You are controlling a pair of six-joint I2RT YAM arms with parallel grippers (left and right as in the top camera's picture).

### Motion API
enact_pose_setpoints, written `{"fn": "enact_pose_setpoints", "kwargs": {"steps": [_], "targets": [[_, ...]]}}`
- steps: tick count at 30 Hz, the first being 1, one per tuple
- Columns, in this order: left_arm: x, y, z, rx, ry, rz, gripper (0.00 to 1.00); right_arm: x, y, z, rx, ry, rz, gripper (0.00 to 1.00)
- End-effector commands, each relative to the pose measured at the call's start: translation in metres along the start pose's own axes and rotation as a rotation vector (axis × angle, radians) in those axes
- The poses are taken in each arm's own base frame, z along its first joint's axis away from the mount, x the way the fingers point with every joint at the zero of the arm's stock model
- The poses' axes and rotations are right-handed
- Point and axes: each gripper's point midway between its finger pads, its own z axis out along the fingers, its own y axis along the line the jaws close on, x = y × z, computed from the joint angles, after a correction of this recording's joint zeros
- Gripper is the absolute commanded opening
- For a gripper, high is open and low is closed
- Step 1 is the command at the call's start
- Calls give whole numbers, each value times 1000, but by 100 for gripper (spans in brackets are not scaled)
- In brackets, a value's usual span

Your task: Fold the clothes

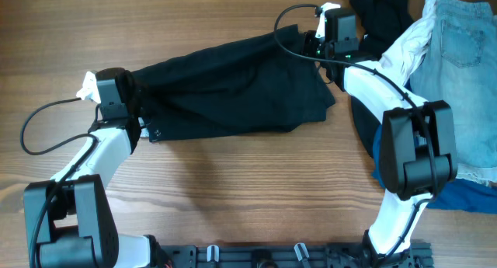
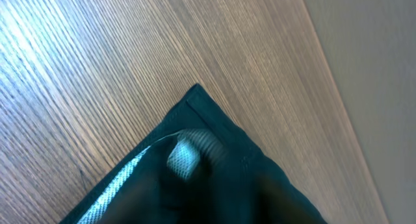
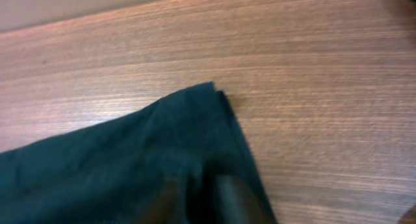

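A plain black garment (image 1: 233,89) lies stretched across the middle of the wooden table, between my two grippers. My left gripper (image 1: 133,105) is opening at its left corner, which shows in the left wrist view (image 2: 214,130) with a pale woven strip (image 2: 185,156) at the fingers. My right gripper (image 1: 314,46) is opening at its right upper corner; the right wrist view shows that corner (image 3: 195,120) with my fingers (image 3: 198,201) blurred around the cloth.
At the far right lies a pile: a light-denim garment (image 1: 466,66), a white garment (image 1: 404,50), another black one (image 1: 380,8) and a bright-blue one (image 1: 466,194). Bare wooden table (image 1: 233,190) lies in front of the black garment.
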Motion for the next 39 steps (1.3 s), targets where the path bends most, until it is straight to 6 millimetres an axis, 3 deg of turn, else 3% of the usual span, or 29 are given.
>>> {"fn": "enact_pose_setpoints", "kwargs": {"steps": [1,5,10,13,16,21,24,28,34,39], "targets": [[-12,-1,2,-4,-53,5,100,-10,-15,4,52,-37,14,100],[-15,-24,-3,95,-49,68,100,-21,-12,-5,50,-67,1,100],[-11,-51,-30,199,10,247,100,-38,4,-46,-1,-61,-53,100],[-4,-45,-45,186,58,333,100,-42,23,-69,-81,-48,-155,100],[8,-25,-53,114,123,386,100,-33,28,-74,-114,-10,-207,100],[36,20,-56,-31,279,474,100,7,32,-61,-190,126,-242,100],[47,37,-53,-68,340,594,100,30,37,-48,-239,189,-268,100],[45,44,-40,-72,339,710,100,56,34,-26,-238,250,-269,99],[32,44,-24,-67,287,702,100,90,22,5,-229,319,-254,97],[25,40,-20,-46,258,774,99,115,14,20,-222,376,-240,96]]}}
